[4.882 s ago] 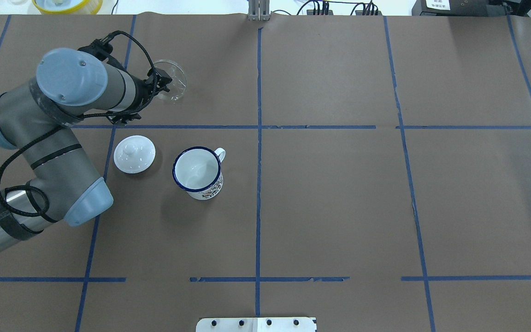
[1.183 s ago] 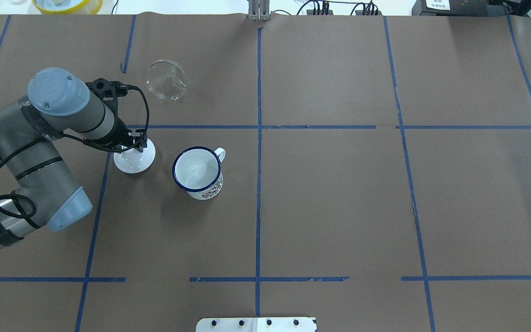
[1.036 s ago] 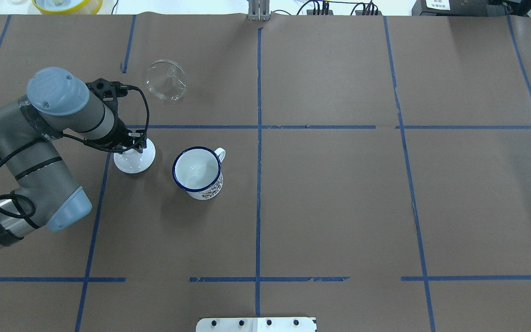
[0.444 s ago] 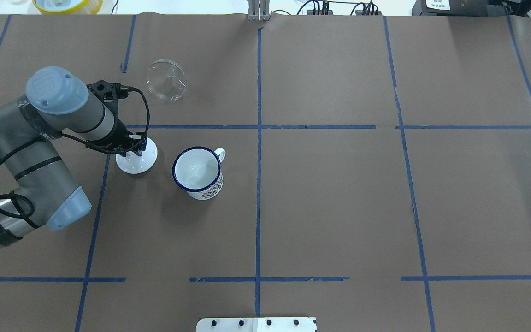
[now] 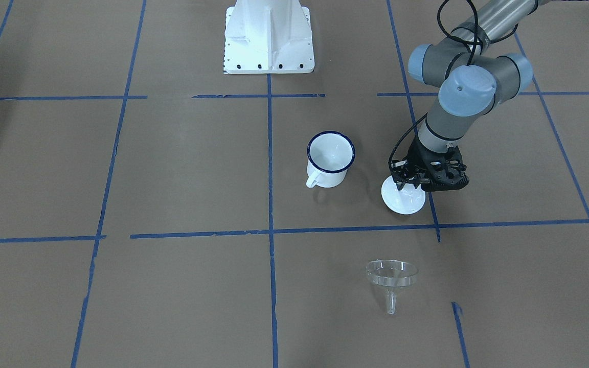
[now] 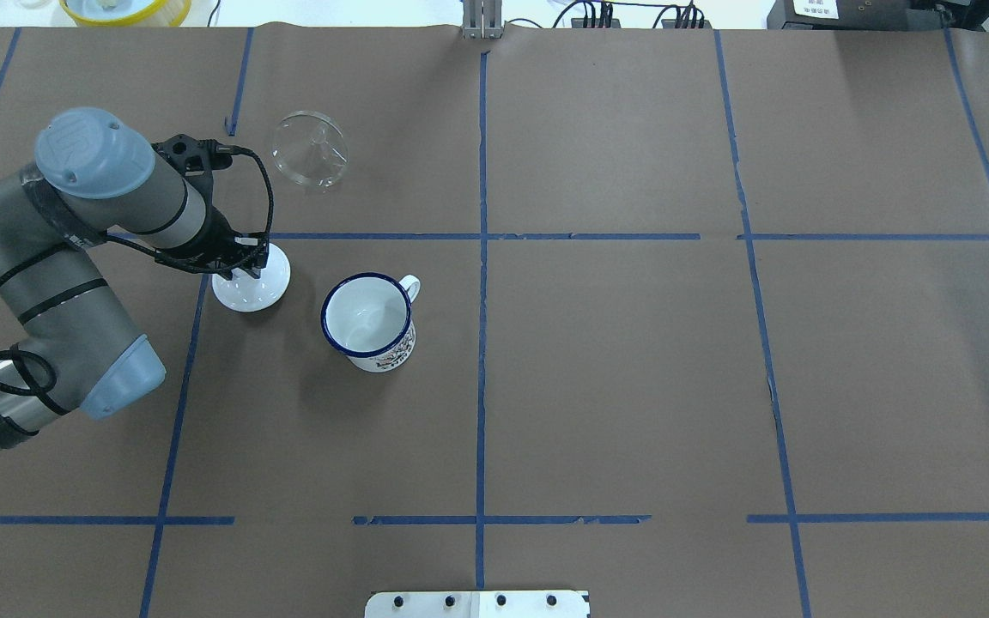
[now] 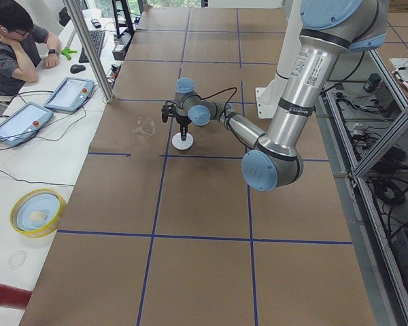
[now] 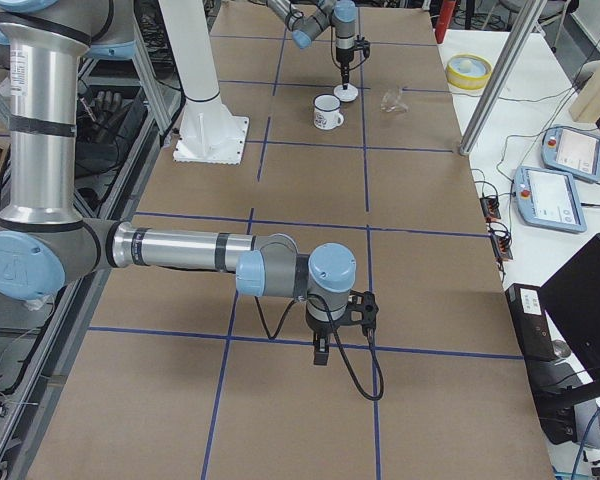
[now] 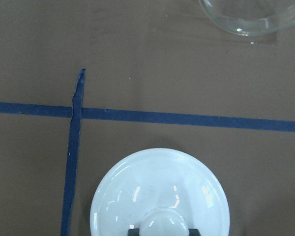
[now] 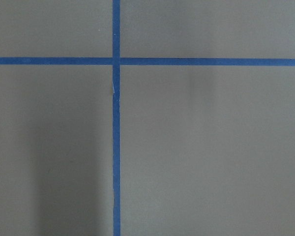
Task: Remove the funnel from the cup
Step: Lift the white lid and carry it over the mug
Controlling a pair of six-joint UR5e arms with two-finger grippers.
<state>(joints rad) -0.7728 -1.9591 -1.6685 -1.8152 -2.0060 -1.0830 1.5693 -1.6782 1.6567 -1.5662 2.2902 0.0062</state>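
The clear funnel (image 6: 310,150) lies on its side on the brown paper, far left, apart from the cup; it also shows in the front view (image 5: 391,274) and at the top of the left wrist view (image 9: 250,14). The white enamel cup (image 6: 367,318) with a dark blue rim stands upright and empty (image 5: 330,158). My left gripper (image 6: 247,268) is shut on the knob of a white round lid (image 6: 256,283), left of the cup, and holds it just above the paper (image 9: 160,196). My right gripper (image 8: 320,350) hangs over bare paper far from them; I cannot tell whether it is open.
Blue tape lines (image 6: 482,236) divide the brown paper into squares. The robot's white base (image 5: 269,36) stands at the near edge. A yellow bowl (image 6: 125,9) and tablets (image 7: 68,95) sit on the white bench beyond the far edge, where a person sits.
My left gripper left the funnel lying on the paper, moved to the white lid and closed on its knob. In the last half second it lifted the lid slightly, toward the far side.
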